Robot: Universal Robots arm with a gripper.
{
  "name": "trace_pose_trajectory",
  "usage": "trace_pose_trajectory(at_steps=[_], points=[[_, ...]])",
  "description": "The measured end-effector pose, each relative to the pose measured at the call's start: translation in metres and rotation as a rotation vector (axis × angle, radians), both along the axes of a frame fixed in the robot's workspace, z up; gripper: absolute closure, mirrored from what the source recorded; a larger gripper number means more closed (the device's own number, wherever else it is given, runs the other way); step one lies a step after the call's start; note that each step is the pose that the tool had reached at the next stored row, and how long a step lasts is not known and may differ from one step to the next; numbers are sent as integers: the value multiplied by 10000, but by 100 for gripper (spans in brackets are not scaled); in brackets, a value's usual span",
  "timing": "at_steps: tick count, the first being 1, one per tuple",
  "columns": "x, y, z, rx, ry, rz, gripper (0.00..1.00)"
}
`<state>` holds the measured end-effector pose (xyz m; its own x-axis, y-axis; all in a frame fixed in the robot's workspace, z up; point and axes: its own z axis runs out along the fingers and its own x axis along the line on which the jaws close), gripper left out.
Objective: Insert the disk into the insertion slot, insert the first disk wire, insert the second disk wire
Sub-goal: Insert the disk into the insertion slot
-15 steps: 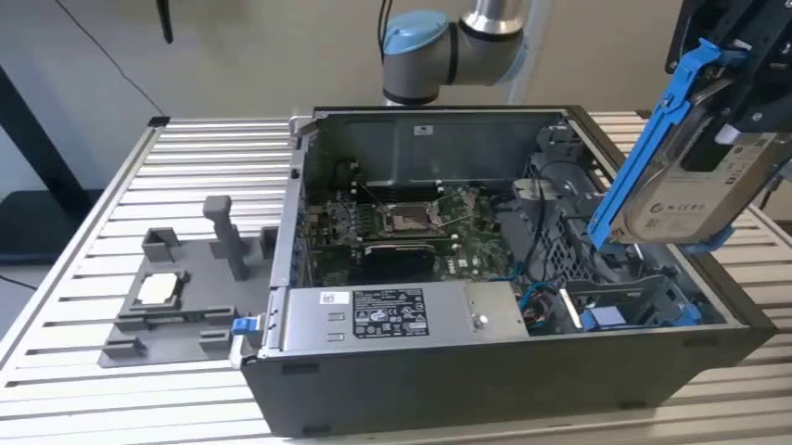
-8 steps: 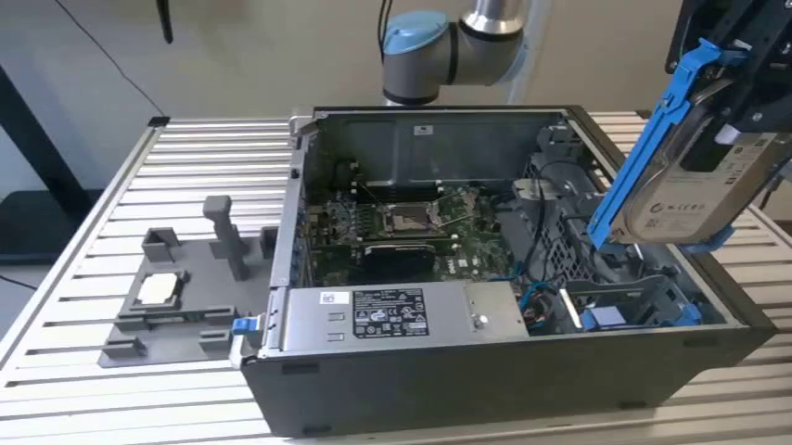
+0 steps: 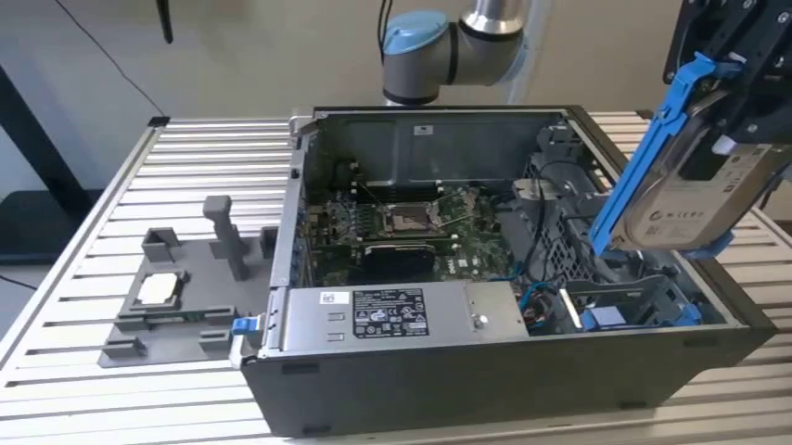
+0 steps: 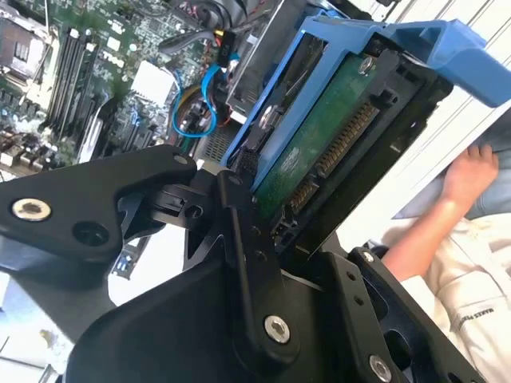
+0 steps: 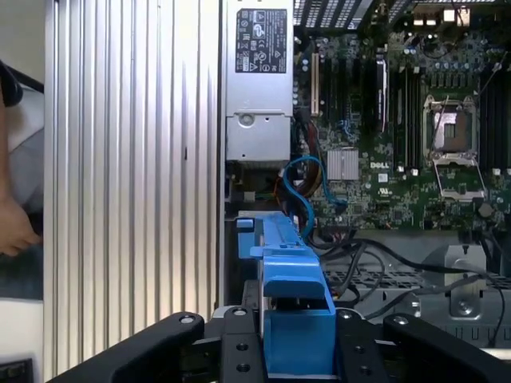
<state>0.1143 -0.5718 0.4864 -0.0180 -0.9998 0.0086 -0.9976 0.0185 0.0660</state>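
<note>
Disk (image 3: 687, 199) tilted, gripped tight between pincer (image 3: 730, 139) fingers, hanging clear above insertion slot (image 3: 625, 311) at computer case (image 3: 495, 389) end, exterior view's right.

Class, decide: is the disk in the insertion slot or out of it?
Out: the gripper holds the disk tilted in the air, clear of the insertion slot.

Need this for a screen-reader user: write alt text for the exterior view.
The claw holds the disk, tilted in its blue carrier, above the open computer case at the exterior view's right. The insertion slot lies below it.
</note>
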Motion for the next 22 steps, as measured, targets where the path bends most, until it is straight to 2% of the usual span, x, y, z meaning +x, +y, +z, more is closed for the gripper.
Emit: trace_pose_trajectory(at_steps=[3, 22], points=[[0, 0, -41, -1, -22, 0, 68], [37, -2, -360, 4, -24, 92, 68]])
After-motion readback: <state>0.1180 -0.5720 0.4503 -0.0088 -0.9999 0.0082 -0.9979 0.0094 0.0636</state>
